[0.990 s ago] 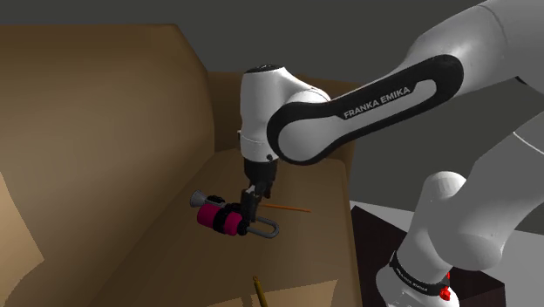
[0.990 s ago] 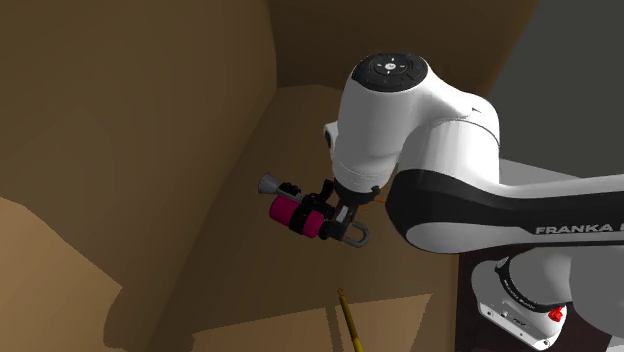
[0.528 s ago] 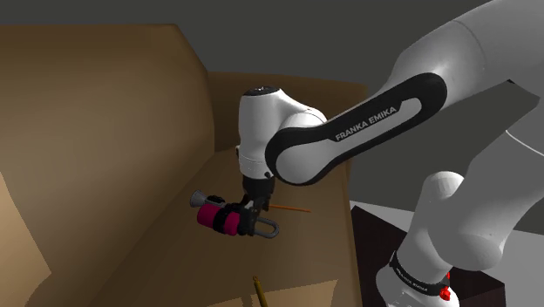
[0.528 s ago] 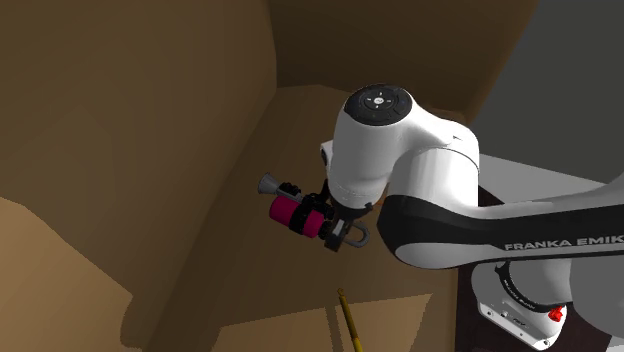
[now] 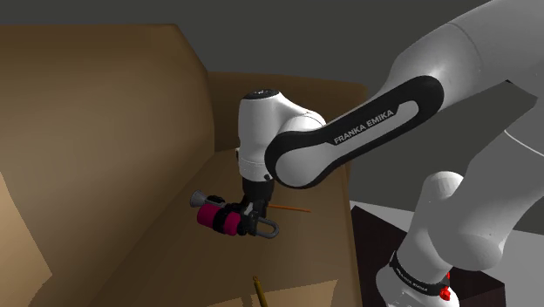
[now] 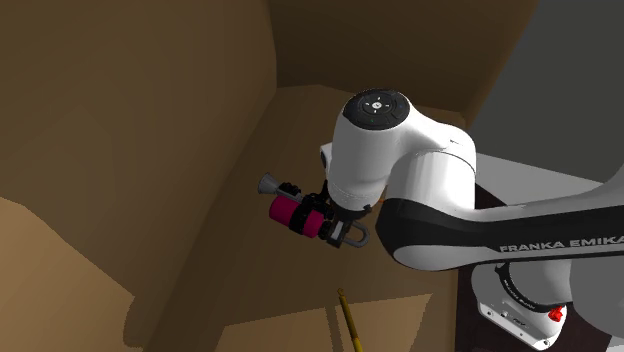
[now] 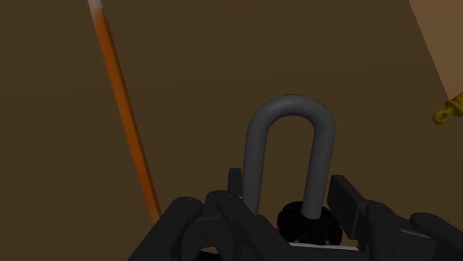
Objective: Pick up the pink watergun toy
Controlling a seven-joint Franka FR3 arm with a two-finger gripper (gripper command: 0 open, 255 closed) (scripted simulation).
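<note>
Grip quality decides this lift. Reading the shoulder view from its left, the pink watergun toy lies on its side on the brown surface. Its grey nozzle is at the left end and the pink barrel comes next. The gripper stands upright over the dark midsection, and the grey loop handle pokes out to the right.

The fingers are still open on either side of the toy — I judge it not yet clasped, and not yet off the surface. To do the step well, squeeze firmly, then rise straight up. The hold will sit near the handle, so the barrel end may sag or swivel.

The wrist view adds what the outside cameras hide: the loop sits centred between the fingertips, and a thin orange stick lies beside the gripper, clear of it. The second exterior view instead shows the nozzle standing close to the brown wall.
</note>
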